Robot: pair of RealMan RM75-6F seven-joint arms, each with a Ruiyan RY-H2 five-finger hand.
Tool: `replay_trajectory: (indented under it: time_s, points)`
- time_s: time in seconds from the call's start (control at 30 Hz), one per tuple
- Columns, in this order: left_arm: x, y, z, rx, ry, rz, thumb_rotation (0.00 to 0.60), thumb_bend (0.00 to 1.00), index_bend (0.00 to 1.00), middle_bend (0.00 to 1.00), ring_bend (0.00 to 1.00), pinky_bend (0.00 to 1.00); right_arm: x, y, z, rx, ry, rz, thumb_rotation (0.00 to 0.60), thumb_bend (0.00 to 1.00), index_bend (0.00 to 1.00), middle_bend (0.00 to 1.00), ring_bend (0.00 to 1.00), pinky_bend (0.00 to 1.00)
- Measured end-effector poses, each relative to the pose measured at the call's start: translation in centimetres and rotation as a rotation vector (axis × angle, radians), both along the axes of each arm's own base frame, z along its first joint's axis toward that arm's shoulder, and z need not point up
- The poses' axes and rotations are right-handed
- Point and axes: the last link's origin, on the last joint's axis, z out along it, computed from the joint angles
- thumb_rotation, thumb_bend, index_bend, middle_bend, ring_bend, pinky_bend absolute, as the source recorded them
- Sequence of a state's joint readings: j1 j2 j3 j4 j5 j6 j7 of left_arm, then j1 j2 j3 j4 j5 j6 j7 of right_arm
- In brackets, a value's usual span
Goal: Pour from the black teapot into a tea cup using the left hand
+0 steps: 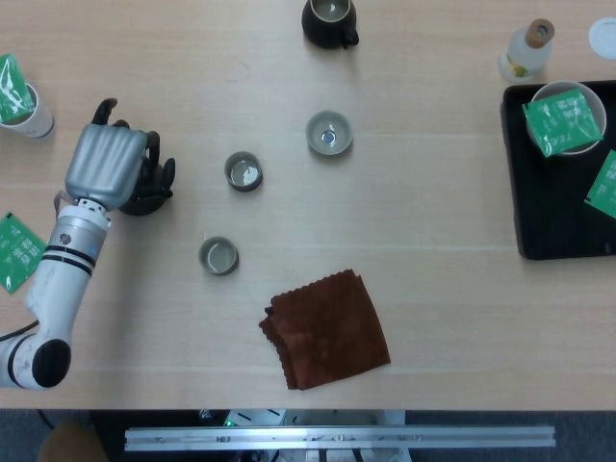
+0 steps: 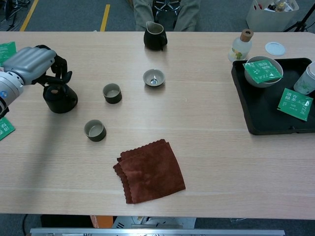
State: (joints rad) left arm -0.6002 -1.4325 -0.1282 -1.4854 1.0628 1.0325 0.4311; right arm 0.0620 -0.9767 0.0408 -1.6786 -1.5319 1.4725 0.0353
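A: Where does the squat black glazed teapot (image 2: 59,98) sit?

B: On the pale wooden worktop (image 2: 206,142), directly beneath the dark fingers (image 2: 58,66) of the grey-shelled left hand (image 2: 30,65). The nearest of the small grey-green tea cups (image 2: 112,93) stands beyond the fingertips, apart from the pot; a second cup (image 2: 94,130) lies near it, off to the side of the fingers.

A: How is it likely to handle?

B: It looks like ceramic, so probably stiff, fairly heavy for its bulk, smooth enough to slip, and prone to chip if knocked. The handle appears to be hidden under the hand in both views, so the best hold cannot be picked out; a firm wrap around the handle or the upper body seems sensible.

A: And the hand itself?

B: It hovers above the pot, back of the hand up, forearm (image 1: 65,260) slanting away from the pot. The fingers are spread and bent downward around the lid area, holding nothing that can be seen; whether any fingertip touches the pot cannot be told.

A: The right hand?

B: Neither view shows it.
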Motion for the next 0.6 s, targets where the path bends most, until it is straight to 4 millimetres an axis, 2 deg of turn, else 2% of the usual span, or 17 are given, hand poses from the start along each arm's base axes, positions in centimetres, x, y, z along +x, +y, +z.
replay_trajectory:
  time_s: [0.2,0.37,0.6]
  points:
    - [1.3,-0.7,1.2,0.022,-0.052,-0.063,0.254,0.46,0.53,0.56,0.39,0.1,0.0,-0.1,0.0,-0.001,0.0,0.001,0.6,0.07,0.32,0.38,0.21,0.23]
    - [2.2,-1.6,2.9,0.055,-0.096,-0.107,0.288,0.46,0.5,0.56,0.39,0.1,-0.1,0.0,0.1,-0.007,0.001,-0.001,0.6,0.07,0.32,0.38,0.21,0.23]
    - [1.8,-3.4,5.0,0.098,-0.118,-0.112,0.314,0.46,0.45,0.53,0.38,0.1,-0.4,0.2,0.3,-0.012,0.001,-0.01,0.6,0.07,0.32,0.38,0.21,0.23]
